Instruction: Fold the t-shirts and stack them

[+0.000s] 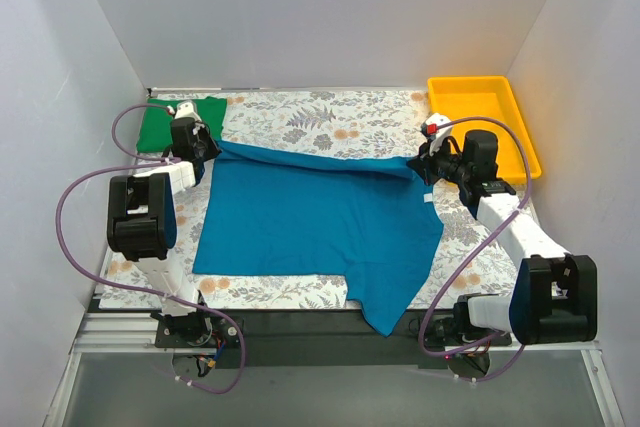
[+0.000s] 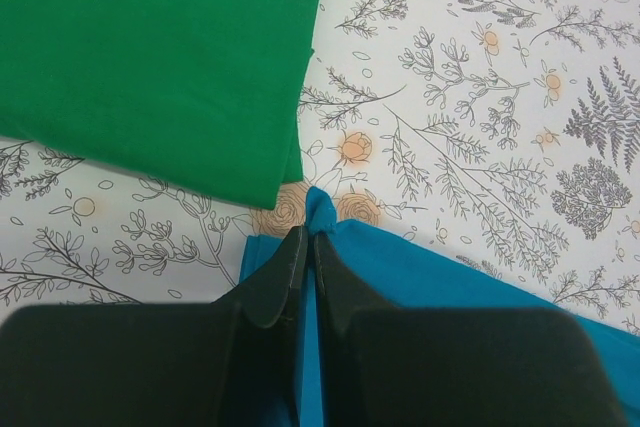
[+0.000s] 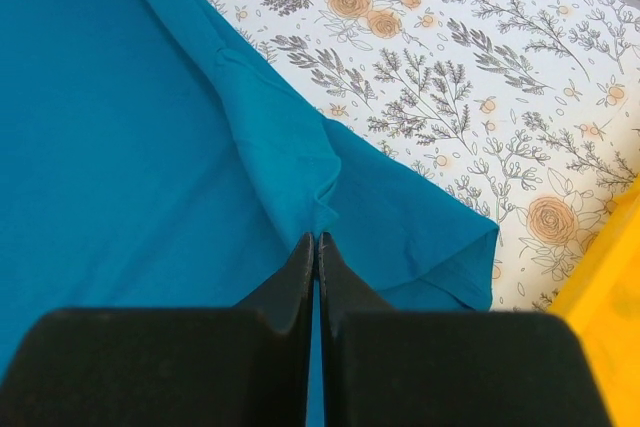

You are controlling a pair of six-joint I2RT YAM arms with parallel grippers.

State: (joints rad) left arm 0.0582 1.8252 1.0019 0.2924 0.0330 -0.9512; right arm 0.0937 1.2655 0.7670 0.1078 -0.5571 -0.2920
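Teal-blue t-shirt (image 1: 310,222) spans crosswise between your left gripper (image 2: 310,239) and right gripper (image 3: 316,239), each pinched shut on its far edge, body trailing toward the near side.

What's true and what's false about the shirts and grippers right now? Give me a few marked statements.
The left gripper is shut on the teal shirt. True.
The right gripper hangs open. False: it is shut on the teal shirt too.
The green shirt lies at the table's far left, the yellow tray at far right. True.
The teal shirt is folded small. False: it lies spread out, one part over the near edge.
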